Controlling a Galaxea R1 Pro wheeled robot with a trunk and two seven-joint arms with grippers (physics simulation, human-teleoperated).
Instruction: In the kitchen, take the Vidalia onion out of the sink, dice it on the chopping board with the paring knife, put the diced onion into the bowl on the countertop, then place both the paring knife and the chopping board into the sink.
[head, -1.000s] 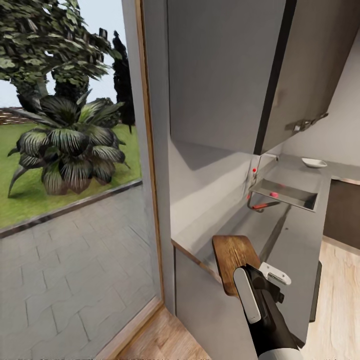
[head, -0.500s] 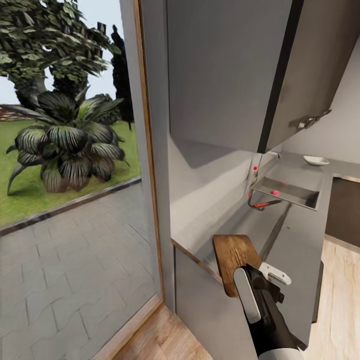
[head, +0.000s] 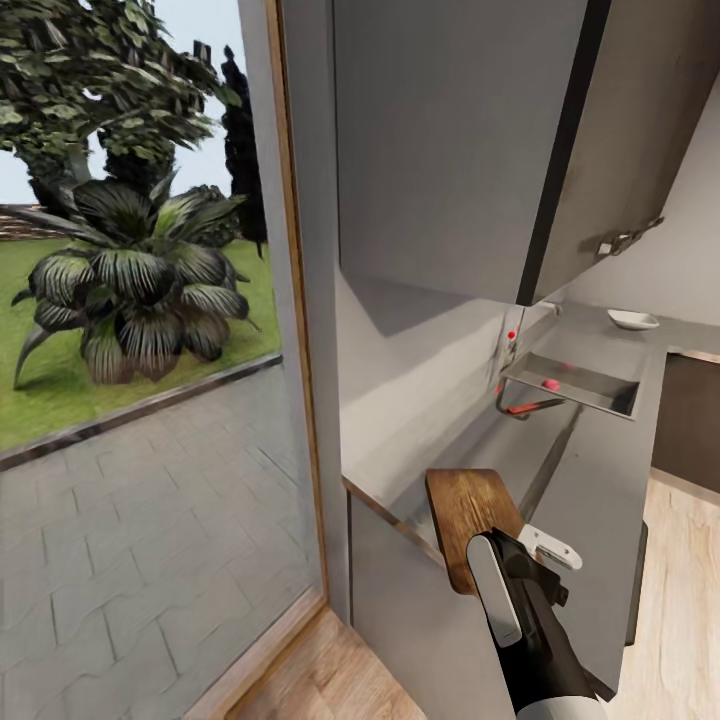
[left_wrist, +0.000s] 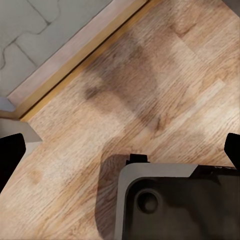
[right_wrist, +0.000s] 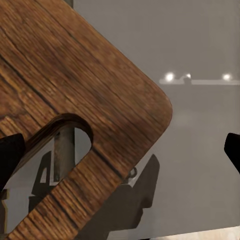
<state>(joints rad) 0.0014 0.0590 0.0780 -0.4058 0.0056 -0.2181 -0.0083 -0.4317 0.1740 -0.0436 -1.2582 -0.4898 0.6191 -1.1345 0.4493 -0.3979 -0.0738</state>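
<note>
Right gripper (head: 515, 545) was open above the chopping board (head: 470, 520), which lay on the near end of the countertop (head: 590, 480) (slot handle toward the fingers). Farther along lay the sink (head: 575, 385) and the bowl (head: 633, 319). Left gripper's (left_wrist: 120, 150) fingertips stood wide apart over wooden floor (left_wrist: 165, 85).

garden window (head: 130, 300), grey wall cabinets (head: 450, 140), wood floor (left_wrist: 150, 85)
</note>
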